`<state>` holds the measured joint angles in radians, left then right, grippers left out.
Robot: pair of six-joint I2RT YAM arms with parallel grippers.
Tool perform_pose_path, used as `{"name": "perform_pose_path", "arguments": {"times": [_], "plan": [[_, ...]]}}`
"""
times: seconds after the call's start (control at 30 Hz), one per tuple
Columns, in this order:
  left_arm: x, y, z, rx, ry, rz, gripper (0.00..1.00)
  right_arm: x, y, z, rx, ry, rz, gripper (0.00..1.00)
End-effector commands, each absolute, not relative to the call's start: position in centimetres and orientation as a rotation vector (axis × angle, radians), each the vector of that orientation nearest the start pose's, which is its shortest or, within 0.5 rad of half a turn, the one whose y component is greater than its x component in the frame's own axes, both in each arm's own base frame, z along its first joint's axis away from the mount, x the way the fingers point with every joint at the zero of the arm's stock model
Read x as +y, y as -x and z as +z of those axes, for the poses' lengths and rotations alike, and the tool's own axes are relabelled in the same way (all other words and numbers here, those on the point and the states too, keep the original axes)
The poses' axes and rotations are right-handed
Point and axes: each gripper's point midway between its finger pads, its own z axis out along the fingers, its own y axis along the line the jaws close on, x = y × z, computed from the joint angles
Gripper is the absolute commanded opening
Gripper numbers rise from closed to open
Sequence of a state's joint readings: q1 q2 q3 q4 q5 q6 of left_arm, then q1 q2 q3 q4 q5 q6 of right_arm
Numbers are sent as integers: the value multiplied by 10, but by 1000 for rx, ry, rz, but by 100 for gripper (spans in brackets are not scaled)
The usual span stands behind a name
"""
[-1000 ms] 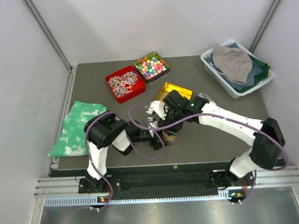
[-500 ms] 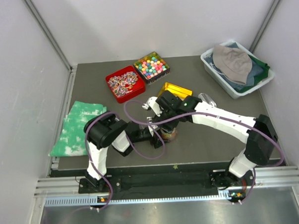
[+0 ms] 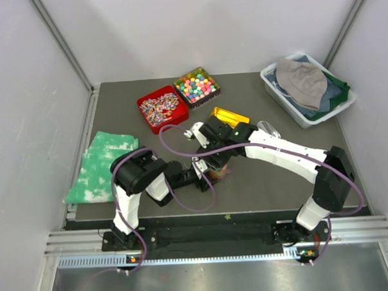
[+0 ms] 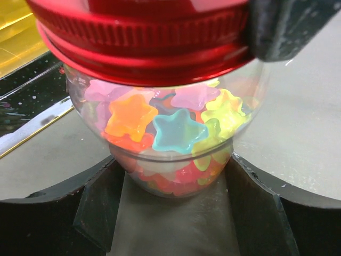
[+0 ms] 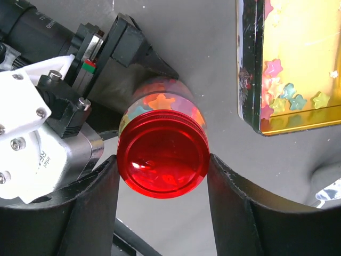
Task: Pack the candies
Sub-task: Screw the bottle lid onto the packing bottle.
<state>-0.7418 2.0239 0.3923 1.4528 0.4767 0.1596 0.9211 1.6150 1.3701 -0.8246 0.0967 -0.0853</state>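
- My right pincer clasps the red lid from straight above, a finger on each side.
- My left pincer grips the jar low, from the side.
- The candies fill the jar, which stands upright mid-table towards the near edge, just beside the gold tin.
- I judge any twist runs about that vertical axis.

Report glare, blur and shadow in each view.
Left wrist: the red screw lid is soft, too close, while the star-shaped candies in the clear round jar are sharp. Right wrist: a glare spot on the lid; the gold tin mirrors brightly. Top external: even light, jar mostly hidden.
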Motion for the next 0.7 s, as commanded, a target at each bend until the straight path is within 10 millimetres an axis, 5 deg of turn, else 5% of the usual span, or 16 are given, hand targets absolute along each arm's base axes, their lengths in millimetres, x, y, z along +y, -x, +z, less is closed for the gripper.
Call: {"name": "perform_pose_path", "arguments": {"times": [0.0,0.13,0.33,0.5,0.67], "plan": [[-335,-257,73,1165,-1052,-724,57,318,-240,136,2294,1200,277,36],[-337,-254,73,1157,-1063,-745,58,317,-242,142,2267,1219,274,66],[-337,-253,72,1159,-1066,-748,60,316,-244,152,2219,1248,269,97],[-337,-255,73,1164,-1057,-744,67,311,-249,165,2191,1254,316,99],[-337,-253,71,1166,-1062,-748,98,299,-254,182,2164,1253,377,99]]}}
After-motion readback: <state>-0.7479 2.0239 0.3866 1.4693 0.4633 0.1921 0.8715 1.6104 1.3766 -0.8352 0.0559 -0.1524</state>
